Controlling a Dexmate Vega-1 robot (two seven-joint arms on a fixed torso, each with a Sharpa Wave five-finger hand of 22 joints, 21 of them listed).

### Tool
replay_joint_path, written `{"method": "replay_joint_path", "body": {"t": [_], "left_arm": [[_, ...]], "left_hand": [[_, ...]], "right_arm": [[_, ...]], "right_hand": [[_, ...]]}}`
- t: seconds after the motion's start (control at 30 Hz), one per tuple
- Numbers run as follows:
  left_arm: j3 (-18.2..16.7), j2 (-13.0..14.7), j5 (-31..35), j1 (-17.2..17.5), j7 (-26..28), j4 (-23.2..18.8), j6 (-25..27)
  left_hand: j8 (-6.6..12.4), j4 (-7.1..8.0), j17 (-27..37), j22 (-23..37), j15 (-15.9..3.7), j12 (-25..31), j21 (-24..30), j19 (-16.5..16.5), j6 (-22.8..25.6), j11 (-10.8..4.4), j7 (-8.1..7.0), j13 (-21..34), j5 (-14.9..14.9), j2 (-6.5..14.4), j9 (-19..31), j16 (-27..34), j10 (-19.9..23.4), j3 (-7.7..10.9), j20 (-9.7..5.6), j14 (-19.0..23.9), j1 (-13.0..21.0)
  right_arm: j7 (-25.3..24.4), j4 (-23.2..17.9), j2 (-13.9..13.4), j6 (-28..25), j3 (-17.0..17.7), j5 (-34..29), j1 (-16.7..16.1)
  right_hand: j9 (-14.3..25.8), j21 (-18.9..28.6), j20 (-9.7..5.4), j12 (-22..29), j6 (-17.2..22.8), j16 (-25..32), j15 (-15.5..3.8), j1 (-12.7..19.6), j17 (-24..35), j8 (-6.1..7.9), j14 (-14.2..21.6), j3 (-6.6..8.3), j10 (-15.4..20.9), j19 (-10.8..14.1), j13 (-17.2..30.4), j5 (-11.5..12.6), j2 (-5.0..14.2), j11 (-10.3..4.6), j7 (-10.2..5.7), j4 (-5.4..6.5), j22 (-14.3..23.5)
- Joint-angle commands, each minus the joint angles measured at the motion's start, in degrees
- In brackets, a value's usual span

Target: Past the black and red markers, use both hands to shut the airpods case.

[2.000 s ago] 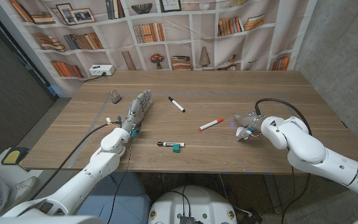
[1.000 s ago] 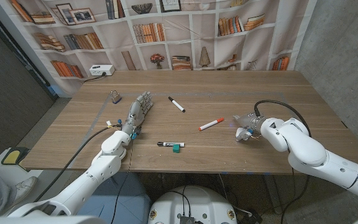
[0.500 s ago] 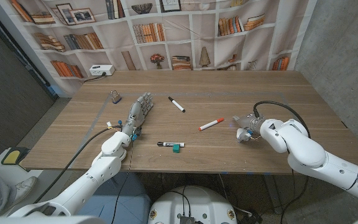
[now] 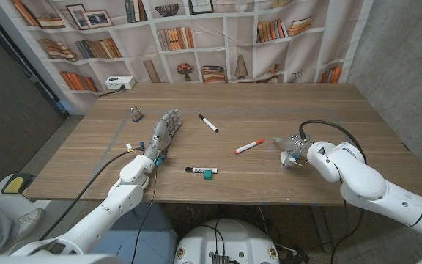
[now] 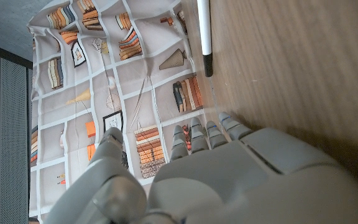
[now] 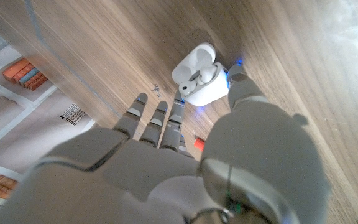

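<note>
A: What is the setting?

B: A wooden counter (image 4: 269, 103) stands before a printed bookshelf backdrop (image 4: 196, 37), with a white power strip (image 4: 119, 83) at the far left edge.

A: Where is the task's thing?

B: The small white airpods case (image 6: 199, 81) lies open on the counter, lid up and earbuds showing, between the thumb and fingertips (image 6: 182, 93) of the right hand (image 6: 185, 155). In the head view that hand (image 4: 290, 152) sits right of the red-capped white marker (image 4: 248, 147), and the case itself can be made out there, small and white, at its fingers.

A: And the right hand's state?

B: Its fingers are spread and reach to the case; it grips the case between thumb and fingertips.

A: The left hand?

B: The left hand (image 4: 161, 132) is stretched out on the left of the counter, fingers straight and close together, empty. A small dark metal object (image 4: 136, 113) lies just beyond it to the left, and the black-capped white marker (image 4: 208, 122) lies to its right; the left wrist view shows that marker (image 5: 204, 37) past the fingertips.

A: Anything nearer the front?

B: A black marker beside a small teal block (image 4: 206, 172) near the front edge.
</note>
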Motion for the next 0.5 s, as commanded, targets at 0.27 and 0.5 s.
{"method": "replay_joint_path", "body": {"t": [0.27,0.5], "left_arm": [[0.18,-0.28,0.06,-0.24,-0.37,0.57,-0.15],[0.26,-0.36,0.07,-0.55,-0.79,0.72,-0.33]], "left_hand": [[0.08,0.32,0.14,0.07,0.05,0.37,-0.18,0.09,0.30,0.13,0.18,0.08,0.07,-0.11,0.08,0.30,0.58,-0.20,0.06,0.22,-0.56],[0.07,0.37,0.13,0.07,0.06,0.35,-0.18,0.09,0.31,0.23,0.19,0.08,0.09,-0.07,0.08,0.29,0.58,-0.25,0.09,0.21,-0.67]], "right_arm": [[-8.59,-0.87,-1.13,0.71,2.69,2.80,-2.91],[-10.54,-2.11,-1.51,0.55,3.76,3.32,-3.37]], "right_hand": [[0.12,0.14,-1.17,7.20,3.06,1.42,-7.68,3.97,0.69,0.76,5.98,-0.43,14.67,3.11,1.32,-0.58,1.69,-8.69,-1.12,1.71,0.22],[0.01,0.07,-1.91,10.41,5.40,2.34,-9.54,6.35,1.23,0.78,8.98,-0.91,18.70,4.06,2.49,-0.32,2.36,-10.33,-1.79,1.45,0.23]]}}
